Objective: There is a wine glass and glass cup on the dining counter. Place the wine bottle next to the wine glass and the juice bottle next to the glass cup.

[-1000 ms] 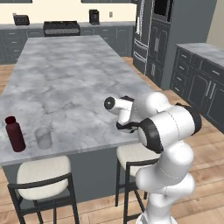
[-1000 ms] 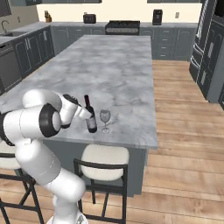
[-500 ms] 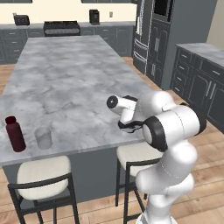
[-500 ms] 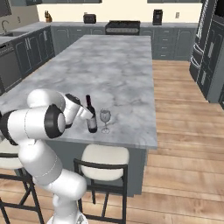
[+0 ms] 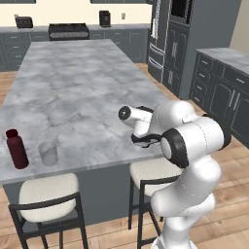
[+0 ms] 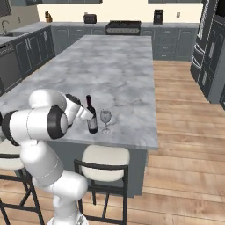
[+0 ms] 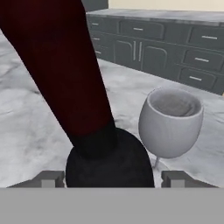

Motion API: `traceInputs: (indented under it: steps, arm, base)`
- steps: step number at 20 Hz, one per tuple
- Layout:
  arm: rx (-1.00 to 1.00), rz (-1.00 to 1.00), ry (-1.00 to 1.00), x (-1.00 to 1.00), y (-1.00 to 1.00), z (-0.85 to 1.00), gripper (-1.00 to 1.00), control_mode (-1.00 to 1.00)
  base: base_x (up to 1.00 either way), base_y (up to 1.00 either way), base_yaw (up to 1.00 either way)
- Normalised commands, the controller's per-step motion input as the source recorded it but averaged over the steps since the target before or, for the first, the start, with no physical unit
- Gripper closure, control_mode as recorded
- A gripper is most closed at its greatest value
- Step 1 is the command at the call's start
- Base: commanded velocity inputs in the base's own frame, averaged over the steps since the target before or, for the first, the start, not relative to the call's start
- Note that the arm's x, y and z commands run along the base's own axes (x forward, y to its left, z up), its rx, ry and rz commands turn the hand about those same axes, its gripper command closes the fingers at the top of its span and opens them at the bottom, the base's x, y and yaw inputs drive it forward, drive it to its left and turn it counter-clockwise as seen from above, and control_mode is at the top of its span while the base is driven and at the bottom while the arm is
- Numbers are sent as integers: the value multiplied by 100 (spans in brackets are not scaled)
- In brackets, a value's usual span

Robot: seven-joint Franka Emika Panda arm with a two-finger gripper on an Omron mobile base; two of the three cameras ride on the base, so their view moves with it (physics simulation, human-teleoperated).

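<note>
On the dining counter (image 6: 114,66), the wine bottle (image 6: 91,115) stands upright near the near edge, with the wine glass (image 6: 105,118) just beside it on its right, apart from it. Toward the other end of that near edge, well apart from them, the juice bottle (image 5: 17,149) stands upright with the glass cup (image 5: 48,153) just to its right. Stools (image 5: 47,194) sit below the near edge. Behind the island, a stove (image 6: 123,27) stands against the back wall, a toaster (image 6: 90,18) to its left and a coffee machine (image 6: 158,17) to its right.

wine bottle (image 7: 74,78) close, wine glass (image 7: 171,122) beside
</note>
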Motion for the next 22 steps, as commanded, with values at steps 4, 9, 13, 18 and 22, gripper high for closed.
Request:
traceInputs:
  steps: [4, 9, 13, 18, 22]
  arm:
    - [0, -1, -1, -15, 1, -7, -100, -100]
    - [0, -1, -3, -8, 0, -4, -100, -100]
    - [0, 0, -4, 0, 0, -4, -100, -100]
    - [0, 0, -3, -1, 16, -2, -100, -100]
    - [0, 0, -2, -3, 22, 0, -100, -100]
  base:
    - [0, 0, 0]
    - [0, 0, 0]
    - [0, 0, 0]
    - [0, 0, 0]
    - [0, 0, 0]
